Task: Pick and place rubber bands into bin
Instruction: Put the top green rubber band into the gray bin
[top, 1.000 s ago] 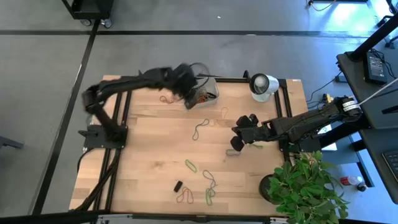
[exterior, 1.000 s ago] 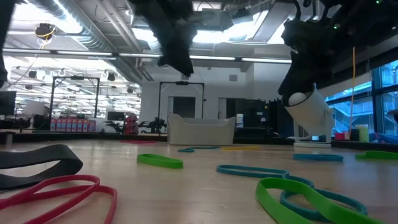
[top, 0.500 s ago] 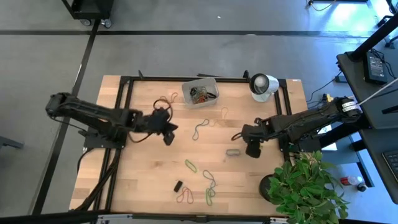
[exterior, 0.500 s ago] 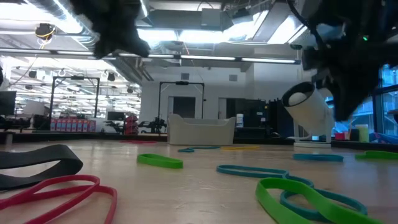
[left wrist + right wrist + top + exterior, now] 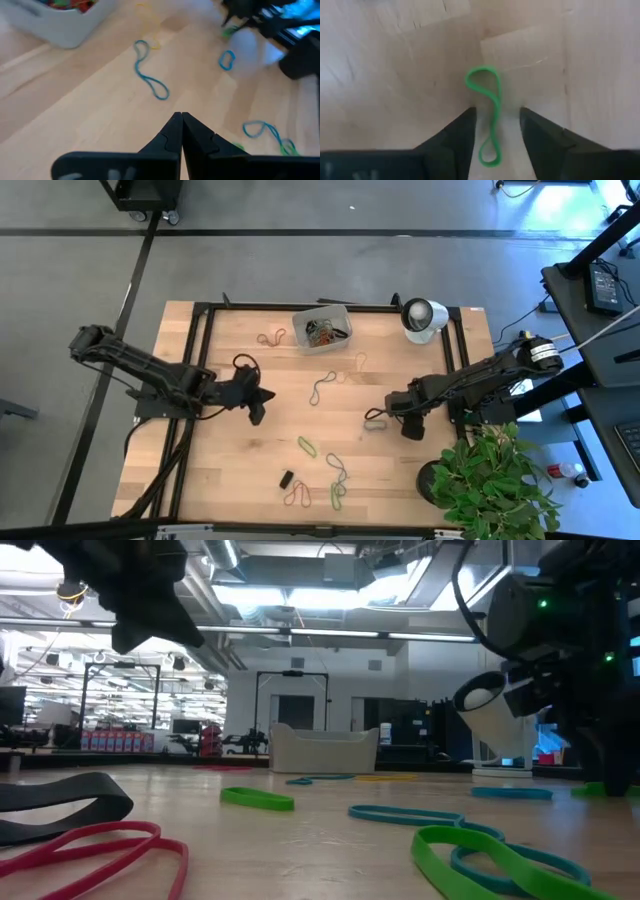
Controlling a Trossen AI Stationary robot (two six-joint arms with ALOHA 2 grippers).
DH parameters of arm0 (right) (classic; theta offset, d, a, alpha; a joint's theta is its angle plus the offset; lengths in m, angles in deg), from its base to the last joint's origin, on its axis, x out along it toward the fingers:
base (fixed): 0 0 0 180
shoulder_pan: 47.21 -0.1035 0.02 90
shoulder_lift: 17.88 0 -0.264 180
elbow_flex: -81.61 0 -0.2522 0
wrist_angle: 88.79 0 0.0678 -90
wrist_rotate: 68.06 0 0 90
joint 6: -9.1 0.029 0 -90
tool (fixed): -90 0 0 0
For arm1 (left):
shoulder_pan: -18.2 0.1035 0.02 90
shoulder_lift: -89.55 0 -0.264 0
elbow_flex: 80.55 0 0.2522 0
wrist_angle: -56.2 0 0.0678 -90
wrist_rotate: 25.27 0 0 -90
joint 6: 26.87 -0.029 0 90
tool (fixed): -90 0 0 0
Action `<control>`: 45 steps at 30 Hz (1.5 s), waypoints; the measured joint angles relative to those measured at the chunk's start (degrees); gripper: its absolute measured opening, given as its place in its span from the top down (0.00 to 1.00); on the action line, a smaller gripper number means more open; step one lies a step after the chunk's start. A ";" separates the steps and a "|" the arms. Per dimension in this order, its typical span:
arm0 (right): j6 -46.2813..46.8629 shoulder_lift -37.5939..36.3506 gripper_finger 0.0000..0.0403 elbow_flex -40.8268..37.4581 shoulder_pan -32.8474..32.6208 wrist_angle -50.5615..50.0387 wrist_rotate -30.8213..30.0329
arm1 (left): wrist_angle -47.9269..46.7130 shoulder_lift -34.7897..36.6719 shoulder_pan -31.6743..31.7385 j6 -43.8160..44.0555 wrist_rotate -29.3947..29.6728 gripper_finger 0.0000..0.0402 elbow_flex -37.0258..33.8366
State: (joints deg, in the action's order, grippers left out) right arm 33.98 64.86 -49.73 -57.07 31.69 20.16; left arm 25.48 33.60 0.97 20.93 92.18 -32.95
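The bin (image 5: 322, 328) stands at the table's far edge with several rubber bands inside. More rubber bands lie loose on the wood: a blue one (image 5: 320, 387), a green one (image 5: 306, 445), and several near the front edge (image 5: 297, 497). My left gripper (image 5: 258, 395) hovers shut left of the centre, holding nothing; its closed tips (image 5: 181, 125) show in the left wrist view. My right gripper (image 5: 496, 120) is open and low over a twisted green rubber band (image 5: 487, 115), also seen from above (image 5: 375, 423). That band lies flat between the fingers, apart from both.
A white round object with a dark face (image 5: 424, 317) stands at the far right of the table. A potted plant (image 5: 490, 480) crowds the near right corner. Black frame rails (image 5: 200, 360) run along the table's left and far sides. Wood with loose rubber bands on it lies between the two grippers.
My left gripper has swung from above the bin toward the table's near left and now hangs left of the centre. My right gripper has turned and come down over the green rubber band, which has stayed where it lay.
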 joint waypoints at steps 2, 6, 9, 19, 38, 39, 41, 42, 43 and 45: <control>0.86 0.48 0.68 -0.02 0.00 0.13 0.50 | 2.85 1.33 0.08 -3.73 -1.40 1.00 -1.86; 3.17 0.48 0.92 1.13 -0.01 0.04 1.19 | 7.76 4.72 1.12 -11.79 -3.25 1.00 -5.49; 5.77 0.52 0.97 4.36 0.27 -0.53 1.30 | 8.26 8.38 3.08 -15.34 -6.13 1.00 -7.86; 7.76 1.52 0.99 28.98 6.03 -10.06 -11.11 | 4.71 24.05 15.32 -27.14 -21.88 1.00 -14.57; -12.53 41.97 0.96 79.34 29.35 -10.55 -15.06 | 2.98 32.38 31.12 -38.10 -37.68 1.00 -16.20; -11.63 43.67 0.95 80.38 30.08 -10.58 -15.04 | 2.98 32.38 31.25 -38.03 -37.70 1.00 -16.20; -10.03 46.43 0.92 81.82 31.29 -10.64 -14.91 | 3.00 32.38 31.25 -37.63 -37.68 1.00 -16.20; -9.40 47.37 0.90 82.15 31.81 -10.59 -14.39 | 2.98 32.36 31.25 -37.56 -37.85 1.00 -16.20; -8.69 48.16 0.88 82.21 32.25 -10.51 -13.67 | 2.98 32.36 31.25 -37.36 -38.22 1.00 -16.20; -8.35 49.48 0.84 82.05 32.93 -10.40 -11.87 | 2.98 32.36 31.23 -37.18 -39.20 1.00 -16.20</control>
State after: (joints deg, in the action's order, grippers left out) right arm 25.63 114.34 32.31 -24.14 21.30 8.29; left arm 28.46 65.96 32.20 -16.26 52.98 -49.16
